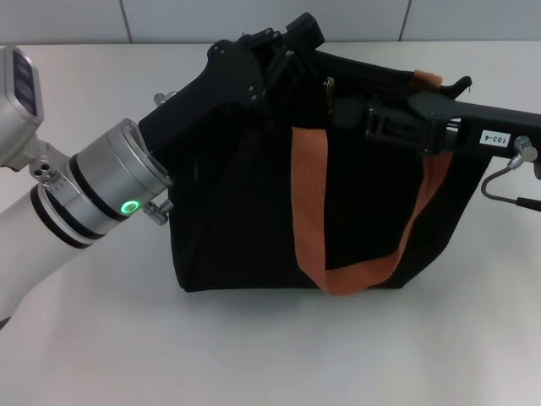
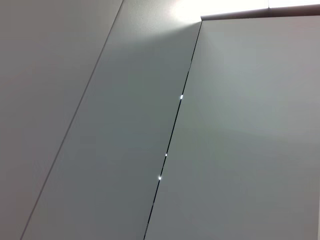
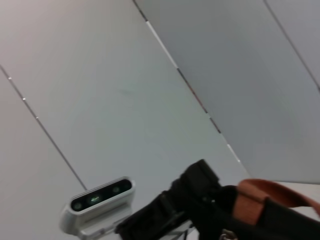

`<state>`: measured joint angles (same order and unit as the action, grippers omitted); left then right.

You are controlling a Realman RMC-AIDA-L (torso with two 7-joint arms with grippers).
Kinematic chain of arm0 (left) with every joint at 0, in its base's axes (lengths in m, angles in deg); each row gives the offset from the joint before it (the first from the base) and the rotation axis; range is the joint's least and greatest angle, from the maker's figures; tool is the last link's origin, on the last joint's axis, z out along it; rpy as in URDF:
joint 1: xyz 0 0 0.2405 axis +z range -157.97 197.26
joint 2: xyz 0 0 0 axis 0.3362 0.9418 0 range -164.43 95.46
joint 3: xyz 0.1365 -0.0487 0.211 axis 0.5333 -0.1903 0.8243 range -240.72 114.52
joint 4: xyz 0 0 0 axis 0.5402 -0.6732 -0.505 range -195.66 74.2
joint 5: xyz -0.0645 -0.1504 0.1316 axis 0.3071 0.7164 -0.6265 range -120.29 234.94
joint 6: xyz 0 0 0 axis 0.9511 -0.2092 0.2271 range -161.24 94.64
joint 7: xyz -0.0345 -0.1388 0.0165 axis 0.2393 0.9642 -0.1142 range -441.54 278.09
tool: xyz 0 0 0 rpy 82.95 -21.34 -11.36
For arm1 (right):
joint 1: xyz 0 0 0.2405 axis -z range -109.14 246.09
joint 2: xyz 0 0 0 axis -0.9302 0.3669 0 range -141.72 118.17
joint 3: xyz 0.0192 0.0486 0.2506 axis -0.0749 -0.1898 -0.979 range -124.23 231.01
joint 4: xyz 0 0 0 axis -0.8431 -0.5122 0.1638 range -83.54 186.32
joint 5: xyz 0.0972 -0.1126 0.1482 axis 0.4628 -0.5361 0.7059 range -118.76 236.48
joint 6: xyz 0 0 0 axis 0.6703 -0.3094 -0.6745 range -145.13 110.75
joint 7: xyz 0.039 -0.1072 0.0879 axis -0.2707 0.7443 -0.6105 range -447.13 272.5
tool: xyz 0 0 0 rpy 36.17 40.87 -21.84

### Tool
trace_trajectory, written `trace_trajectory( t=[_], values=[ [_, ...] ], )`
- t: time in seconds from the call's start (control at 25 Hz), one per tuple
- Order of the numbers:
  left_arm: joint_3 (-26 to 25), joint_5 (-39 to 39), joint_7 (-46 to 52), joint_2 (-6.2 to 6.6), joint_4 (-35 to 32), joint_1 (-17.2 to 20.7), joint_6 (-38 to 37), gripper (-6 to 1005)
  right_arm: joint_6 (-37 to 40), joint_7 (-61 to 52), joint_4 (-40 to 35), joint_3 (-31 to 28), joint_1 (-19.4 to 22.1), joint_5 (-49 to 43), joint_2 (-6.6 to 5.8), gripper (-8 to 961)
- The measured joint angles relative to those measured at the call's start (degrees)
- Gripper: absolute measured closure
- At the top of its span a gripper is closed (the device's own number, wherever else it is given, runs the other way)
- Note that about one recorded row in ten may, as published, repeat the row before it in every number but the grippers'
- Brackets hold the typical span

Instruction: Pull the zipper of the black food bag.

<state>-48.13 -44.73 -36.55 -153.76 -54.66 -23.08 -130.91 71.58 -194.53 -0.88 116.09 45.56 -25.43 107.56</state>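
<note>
Reaching in from my right, my right gripper (image 1: 359, 116) lies along the top edge of the black food bag (image 1: 245, 228), fingertips toward the middle; whether it is clenched on anything I cannot tell, black on black. The zipper (image 1: 328, 90) shows as a small metal glint just beyond those tips, toward my left and a little farther back. The zip's long axis runs left to right along the bag top, so I judge the pull goes along that line. My left gripper (image 1: 283, 51) sits at the bag's left top corner, its fingers hidden. The table (image 1: 101, 355) carries the bag; an orange strap (image 1: 308, 203) hangs down its front.
</note>
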Motion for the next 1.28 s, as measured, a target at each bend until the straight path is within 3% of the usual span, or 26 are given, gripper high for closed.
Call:
trace_trajectory(
  t=[0.88, 1.28],
  values=[
    [0.0, 0.0, 0.0, 0.0, 0.5, 0.0, -0.3, 982, -1.4, 0.3, -0.2, 3.6, -1.4, 0.5, 0.08, 618],
    [0.1, -0.1, 0.0, 0.0, 0.5, 0.0, -0.5, 982, -1.5, 1.8, 0.8, 3.8, -1.4, 2.2, 0.16, 683]
  ],
)
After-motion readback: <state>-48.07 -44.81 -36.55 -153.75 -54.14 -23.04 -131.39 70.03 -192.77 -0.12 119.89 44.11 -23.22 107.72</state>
